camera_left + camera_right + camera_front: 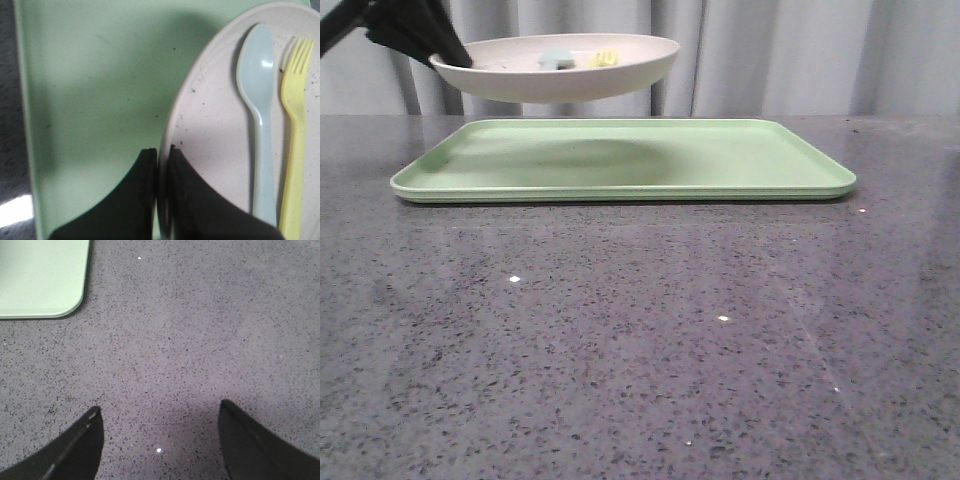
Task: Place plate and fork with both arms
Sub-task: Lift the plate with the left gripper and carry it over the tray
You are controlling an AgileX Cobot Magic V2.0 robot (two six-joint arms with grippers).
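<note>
- Filling the lower half of the front view is the grey speckled table (640,340), with some small bright light spots on it.
- Behind it, in the middle of the frame, lies the rectangular light-green tray (750,160), flat on the table, with a soft shadow on its left part.
- Above the left part of the tray, in the upper left of the frame, the plate (560,72) hangs in the air and does not touch the tray. It is round, shallow and cream-white, a little tilted.
- In the left wrist view the plate inside is pale pinkish with dark specks. The yellow fork (295,130) and the pale blue spoon (260,100) lie on it side by side, just beside each other.
- The left gripper (162,155) pinches the plate rim, one black finger on each side.
- The right gripper (160,412) is spread wide over bare table, holding nothing; a tray corner shows in the upper left of that frame.
- Farthest back hangs a pale curtain (800,55).
</note>
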